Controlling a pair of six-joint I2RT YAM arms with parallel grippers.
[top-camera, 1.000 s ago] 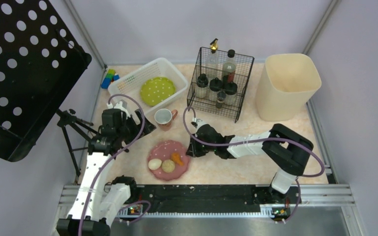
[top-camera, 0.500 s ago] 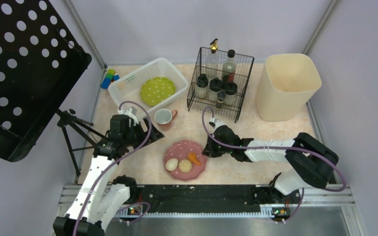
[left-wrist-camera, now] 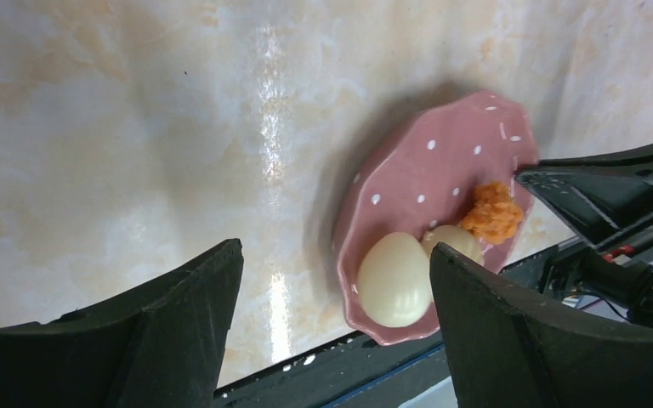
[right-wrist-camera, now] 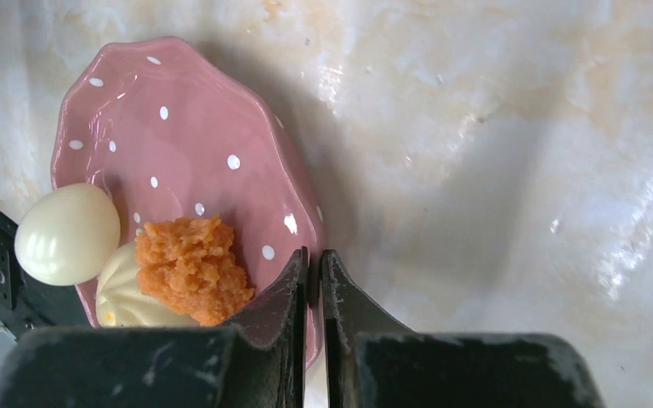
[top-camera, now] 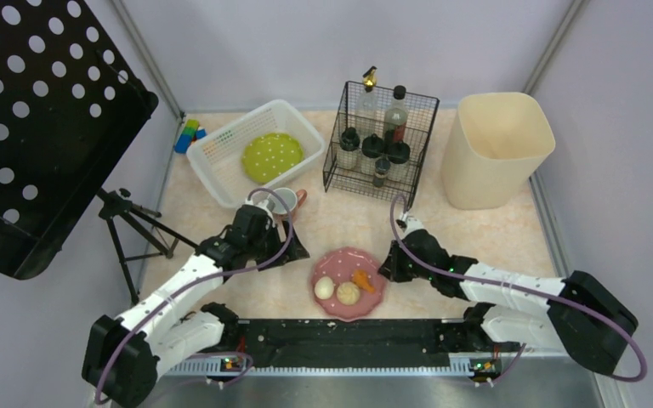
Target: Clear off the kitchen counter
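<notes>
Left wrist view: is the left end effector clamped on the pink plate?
No, the left end effector is wide open, its fingers spread far apart and clamping nothing; the pink plate lies beyond them.

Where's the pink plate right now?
In the top view, the pink plate sits near the front edge of the counter, about centre, in front of the wire rack. The right gripper is shut on its right rim.

Two polka-dotted plates are counted: one pink scalloped plate [top-camera: 344,259] and one green round plate [top-camera: 272,157]. Three foods are counted: white egg [top-camera: 324,287], pale bun [top-camera: 348,292], orange crumbly lump [top-camera: 363,280]. One pink mug [top-camera: 282,202], one white plastic basket [top-camera: 212,149], one black wire rack [top-camera: 417,127] and one cream bin [top-camera: 497,161] are counted.
</notes>
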